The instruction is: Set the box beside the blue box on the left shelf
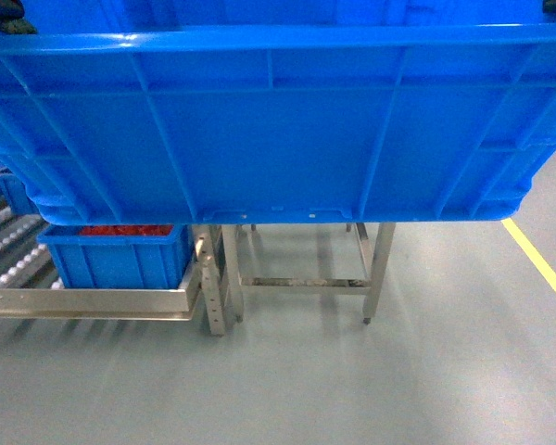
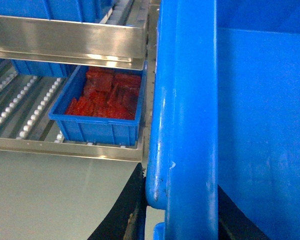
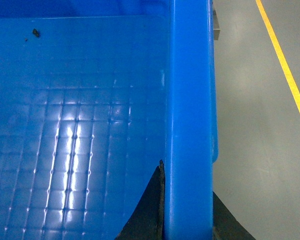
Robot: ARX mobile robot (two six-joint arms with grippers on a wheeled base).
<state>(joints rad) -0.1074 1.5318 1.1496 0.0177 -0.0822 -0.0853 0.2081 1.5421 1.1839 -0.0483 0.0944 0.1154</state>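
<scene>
The box [image 1: 278,130] hangs in the air in front of the robot, filling the upper half of the head view, its ribbed long wall facing the camera and its underside well above the grey floor [image 1: 287,380]. Each arm holds one end of it. In the left wrist view the left tool [image 2: 182,212] sits clamped on the thick rolled rim, dark fingers [image 2: 121,215] showing on either side of the wall. In the right wrist view the right tool [image 3: 187,220] grips the opposite rim the same way, one finger inside against the smooth gridded bottom and one outside.

I judge the box stiff and, being empty inside as far as the right wrist view shows, fairly light for its bulk. The plastic is glossy, so the rim may slide between the pads if the two arms tilt unevenly. The rolled rim at mid-end is the sensible hold, and both arms need to move together to keep it level.

Below and to the left of the box stands the left shelf [image 1: 102,301], its white rollers visible. On it rests a smaller blue box [image 2: 101,112] filled with red parts. Just right of the shelf stands a bare metal frame [image 1: 306,269]. The free rollers lie left of the blue box, and that gap looks the likely landing place.
</scene>
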